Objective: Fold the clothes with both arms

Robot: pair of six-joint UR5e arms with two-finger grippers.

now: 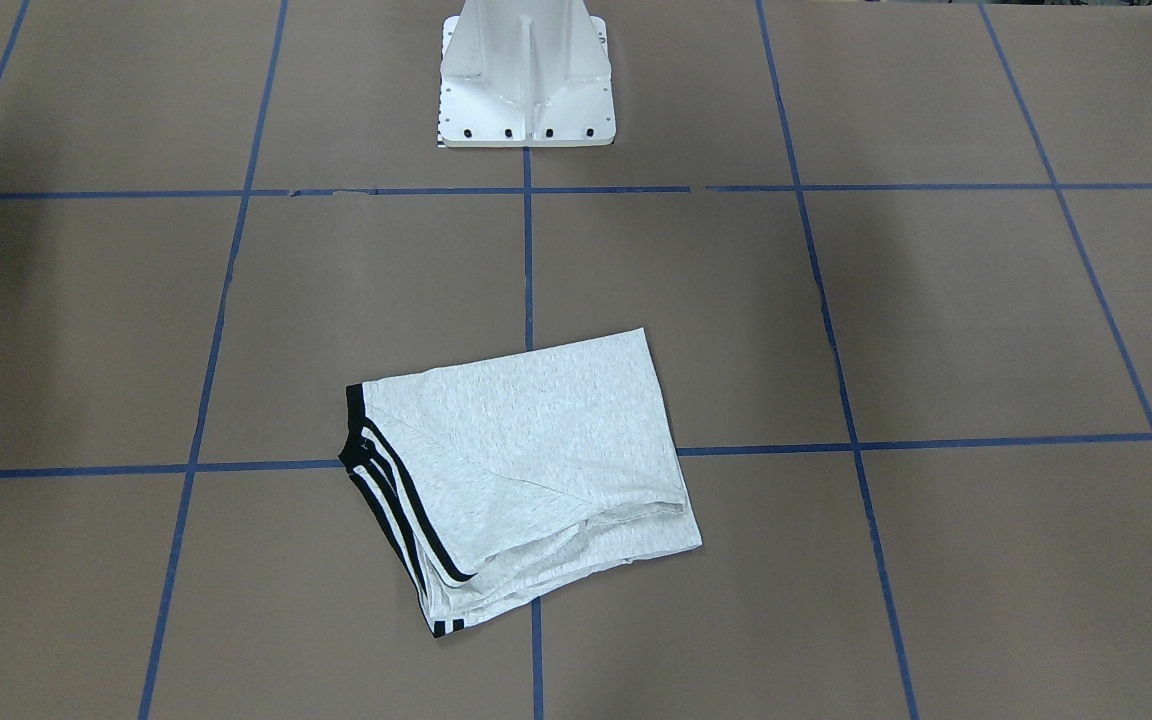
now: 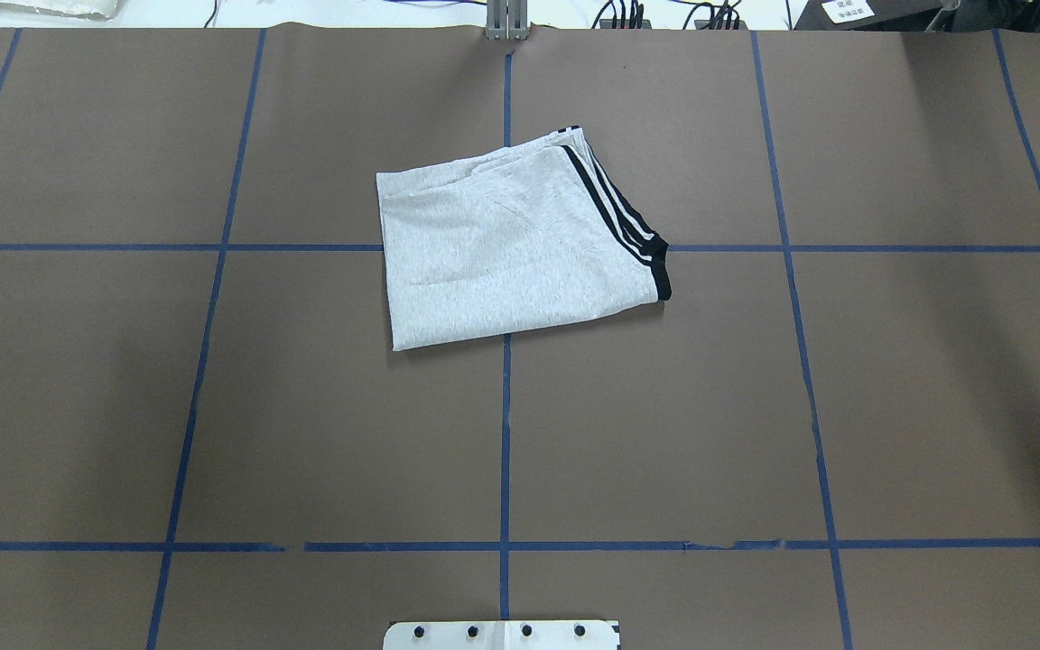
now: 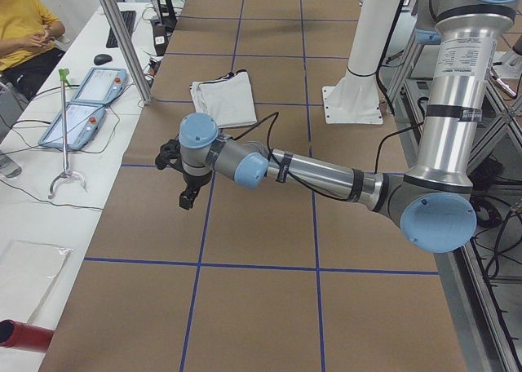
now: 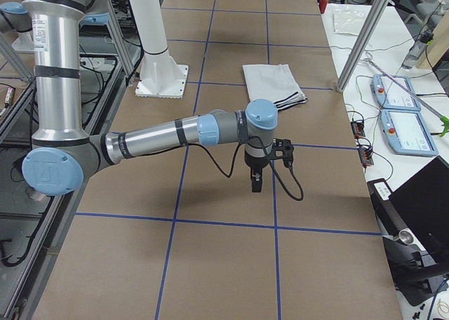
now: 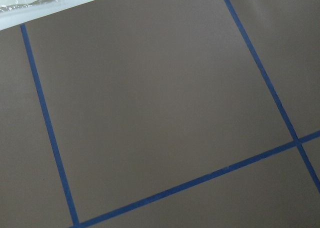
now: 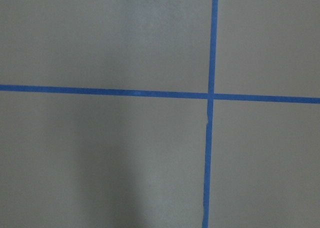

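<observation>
We log the shirt [image 2: 502, 253] folded into a squat rectangle, upper centre of the overhead frame. It lies astride the centre tape line [image 2: 506, 433], long axis across the frame, black stripes [image 2: 615, 212] at its right end. The left gripper [image 3: 189, 194] hangs lower left of it in the left side view. The right gripper [image 4: 255, 183] hangs below it in the right side view. Both are well apart from the cloth, and we judge neither clearly nearer. Whether the fingers are spread or pressed together, we cannot tell. Wrist cameras show brown paper [image 5: 150, 113] and blue tape, the left one also a white table edge with clear plastic.
</observation>
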